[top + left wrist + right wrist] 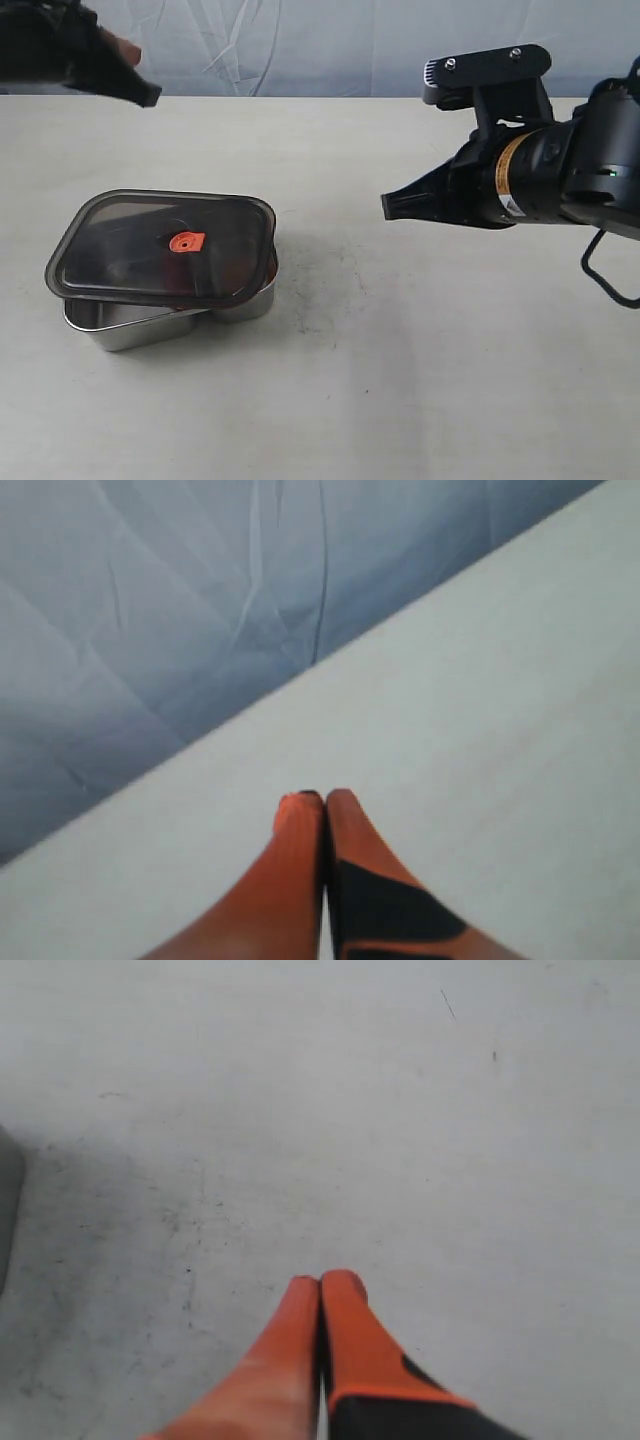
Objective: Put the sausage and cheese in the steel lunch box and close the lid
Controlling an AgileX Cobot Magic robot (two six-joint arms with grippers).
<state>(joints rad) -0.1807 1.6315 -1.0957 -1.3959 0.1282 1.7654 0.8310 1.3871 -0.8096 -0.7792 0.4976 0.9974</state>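
— Sitting nearest on the tabletop [420, 400], toward its left side, what is that shining thing?

— That is the steel lunch box [125, 332]. The lid [110, 245] is lying on top of it, skewed rather than seated. Its left end is overhanging, and the box's steel wall is showing below its front edge. The small orange tab [186, 242] is facing up at the lid's centre.

— Is anything showing inside?

— The smoky lid is hiding the compartments, so I cannot tell what is lying under it.

— And farther back, on the right?

— The right fingers [345, 1340] are hovering above bare tabletop, well apart from the box. They are pressed together, pinching nothing, and pointing toward the left.

— And the other arm?

— Farthest of all, the left fingers [295, 870] are hanging near the tabletop's back edge at the far left. They are also pressed together and holding nothing. Behind them a creased blue-grey cloth [300, 40] is hanging.
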